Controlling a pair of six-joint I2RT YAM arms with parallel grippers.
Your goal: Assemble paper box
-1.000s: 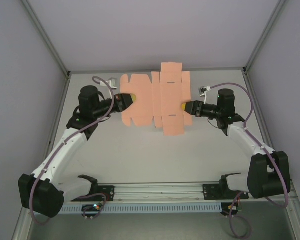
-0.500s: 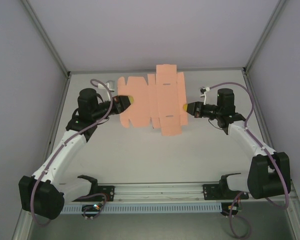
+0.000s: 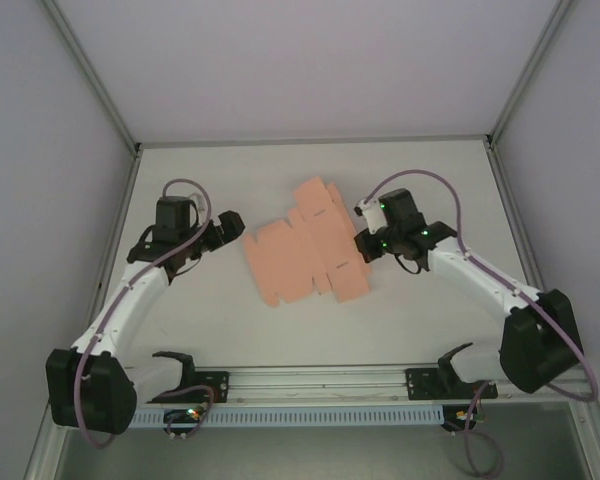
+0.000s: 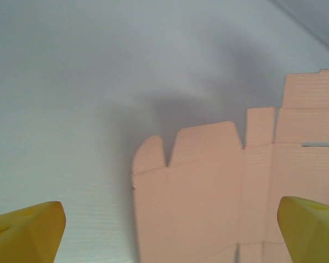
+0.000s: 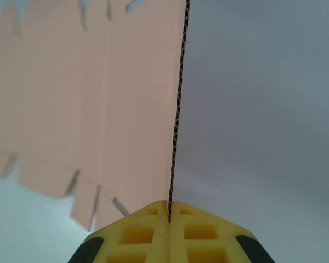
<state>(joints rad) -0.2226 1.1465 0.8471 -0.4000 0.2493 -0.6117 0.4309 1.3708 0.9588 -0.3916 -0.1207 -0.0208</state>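
The paper box [image 3: 305, 255] is a flat salmon-pink die-cut sheet with flaps and slots, held askew above the middle of the table. My right gripper [image 3: 366, 246] is shut on its right edge; in the right wrist view the yellow fingers [image 5: 148, 233] pinch the corrugated edge of the paper box [image 5: 98, 104] at the right gripper [image 5: 169, 211]. My left gripper [image 3: 236, 228] stands open just left of the sheet, apart from it. In the left wrist view the left gripper [image 4: 170, 233] has its fingertips [image 4: 30, 230] spread wide, with the paper box [image 4: 208, 192] ahead of them above the table.
The white table [image 3: 280, 180] is closed in by grey walls on the left, right and back. A metal rail [image 3: 320, 380] with the arm bases runs along the near edge.
The left gripper has let go of the sheet's left edge and drawn back. The right gripper has pulled the sheet nearer and turned it, from the back of the table to the middle.
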